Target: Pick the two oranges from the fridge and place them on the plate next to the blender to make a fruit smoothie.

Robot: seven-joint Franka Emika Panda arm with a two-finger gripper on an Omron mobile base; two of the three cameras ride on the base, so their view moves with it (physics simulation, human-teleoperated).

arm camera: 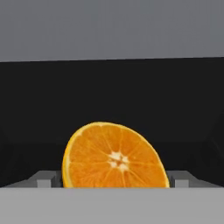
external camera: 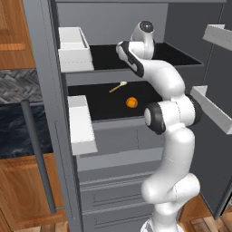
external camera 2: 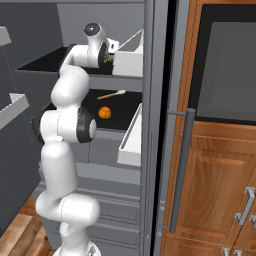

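You get flat, even, rendered light in all three pictures — no single lamp can be picked out. The white arm [external camera: 170,136] shows soft grey shading on its undersides and no hard glare. The fridge [external camera: 63,136] shelves read as near-black, with little detail in them. Edges look slightly soft and jagged in both base views. In the hand view the cut orange [arm camera: 114,156] is bright and saturated, its segments fairly sharp — the dark shelf behind it is plain and featureless.
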